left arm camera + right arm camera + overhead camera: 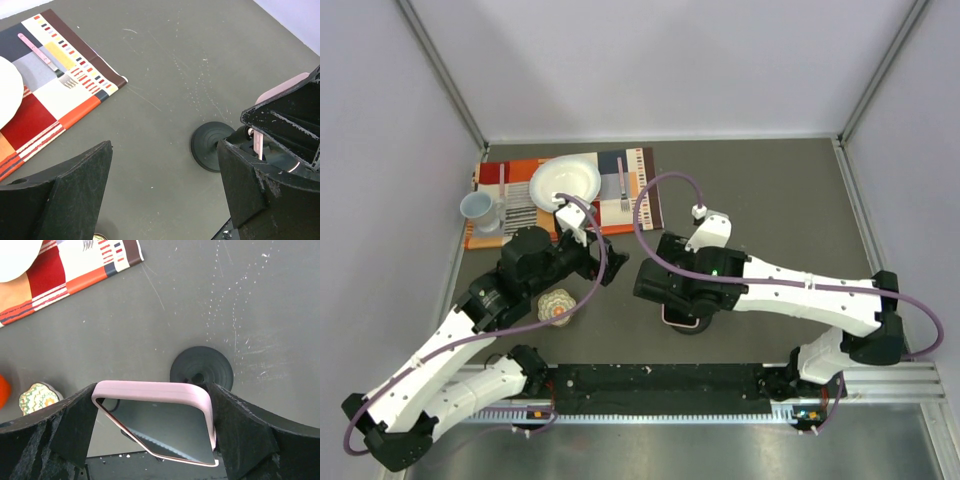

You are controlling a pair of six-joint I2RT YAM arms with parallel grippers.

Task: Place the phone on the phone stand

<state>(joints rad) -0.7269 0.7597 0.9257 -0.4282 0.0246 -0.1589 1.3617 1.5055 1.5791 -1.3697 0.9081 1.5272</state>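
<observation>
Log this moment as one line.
task: phone onto stand | right gripper: gripping phone at stand | left gripper: open, empty

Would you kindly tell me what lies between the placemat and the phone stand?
Nothing: only bare, scuffed table between placemat and phone stand, seen in the left wrist view.

Robot lab cell: white panel walls [670, 60], aluminium framing [440, 70], grey bench [770, 200].
</observation>
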